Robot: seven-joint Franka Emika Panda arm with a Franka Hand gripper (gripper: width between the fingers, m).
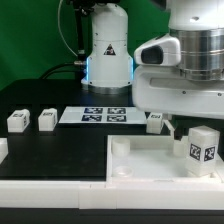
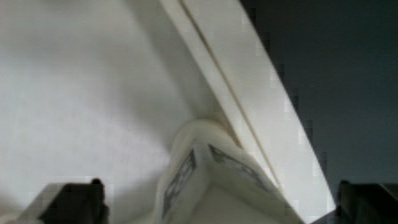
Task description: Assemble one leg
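Note:
A white leg (image 1: 203, 148) with black-and-white tags stands upright at the exterior view's right, in a corner of the large white tabletop (image 1: 140, 160). My gripper (image 1: 200, 122) hangs just above it, the leg's top in plain view. In the wrist view the leg (image 2: 222, 178) lies between my two dark fingertips (image 2: 71, 203), which stand wide apart with a gap on each side. My gripper (image 2: 217, 205) is open and not touching the leg. The tabletop's floor (image 2: 89, 90) and raised rim fill most of that view.
Three more legs lie on the black table: two at the exterior view's left (image 1: 16, 121) (image 1: 47, 119) and one behind the tabletop (image 1: 155, 122). The marker board (image 1: 95, 115) lies at the back middle. A white part (image 1: 3, 150) shows at the left edge.

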